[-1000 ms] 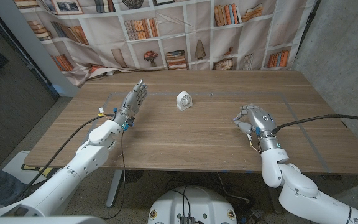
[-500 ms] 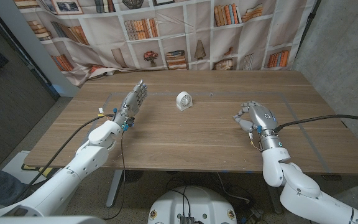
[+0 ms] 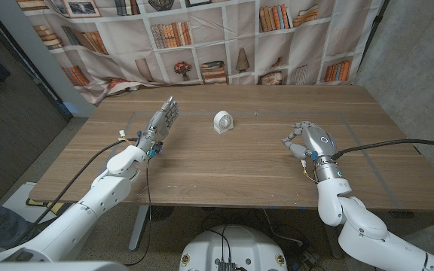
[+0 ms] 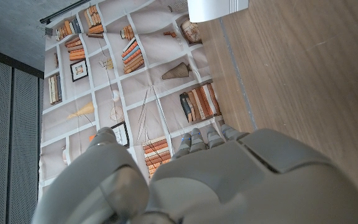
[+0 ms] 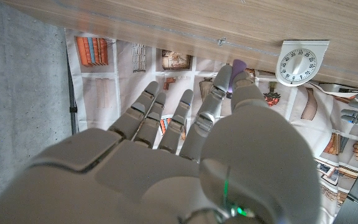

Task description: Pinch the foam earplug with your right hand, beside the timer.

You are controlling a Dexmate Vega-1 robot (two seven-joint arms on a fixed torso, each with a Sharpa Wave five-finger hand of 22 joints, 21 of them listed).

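A white round timer (image 3: 223, 121) stands upright at the table's far middle; its dial faces the right wrist view (image 5: 301, 63), and its white body also sits in the left wrist view (image 4: 216, 7). My right hand (image 3: 308, 141) hovers over the table to the right of the timer and nearer to me. Between thumb and fingertip it pinches a small purple foam earplug (image 5: 238, 64), and its other fingers are spread. My left hand (image 3: 161, 123) stands to the timer's left, fingers straight and apart, holding nothing.
A tiny object (image 3: 256, 114) lies on the wooden table (image 3: 224, 169) just right of the timer. Pale tape lines (image 3: 353, 132) mark the tabletop. A bookshelf-print curtain (image 3: 202, 45) hangs behind the far edge.
My right hand has risen slightly off the table, still pinching. The left hand and timer have not moved.
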